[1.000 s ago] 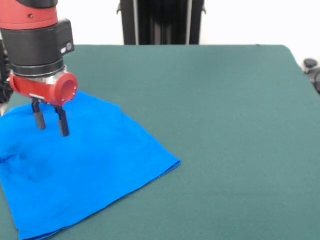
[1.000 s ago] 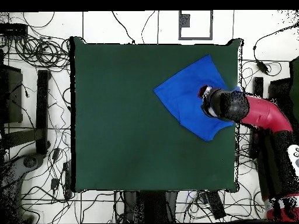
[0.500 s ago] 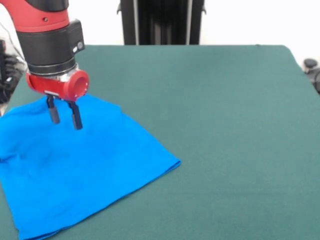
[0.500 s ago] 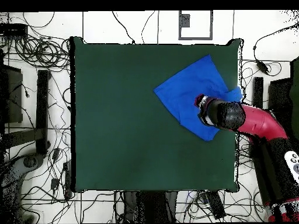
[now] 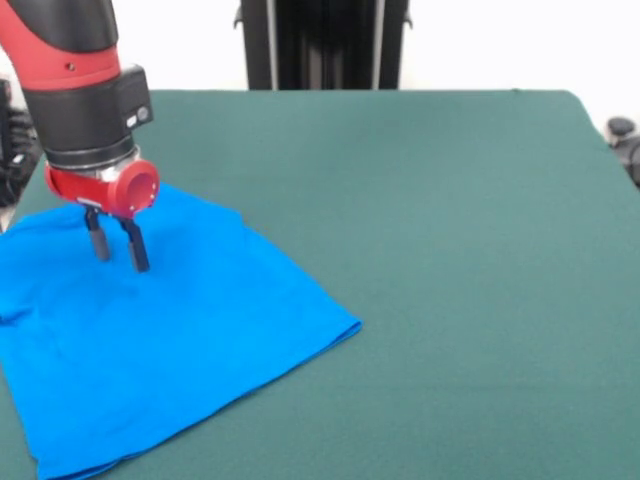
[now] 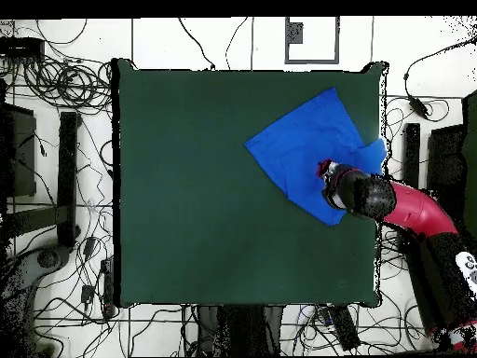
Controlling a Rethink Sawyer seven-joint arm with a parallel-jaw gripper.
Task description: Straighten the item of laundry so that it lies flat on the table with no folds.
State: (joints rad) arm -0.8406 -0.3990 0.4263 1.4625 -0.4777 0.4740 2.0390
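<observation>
Along the near edge of the worktop, at its left corner as the front camera sees it, lies the T-shirt, a bright blue piece of thin, plain cloth. It is spread out as a rough slanted quadrilateral, and its near border runs off the bottom of the front picture. One straight hem runs up to a blunt corner that points toward the middle of the worktop, where the edge shows a thin doubled lip. The cloth is smooth over most of its area, with soft shallow ripples and a faint darker crease near the left side. Seen from overhead, the T-shirt sits by one side edge of the worktop, and a small flap of blue reaches that edge.

The surface under it is dark green with a matte, felt-like nap, rectangular with rounded corners, and far larger than the garment.

Farther back, above the far part of the shirt, hangs the claw. Its two slim black fingers point straight down with a clear gap between them, so it stands open and grips nothing. The tips are close over the cloth; whether they touch it cannot be told. Above them sits a round red collar, then a black cylindrical wrist and the red arm.
</observation>
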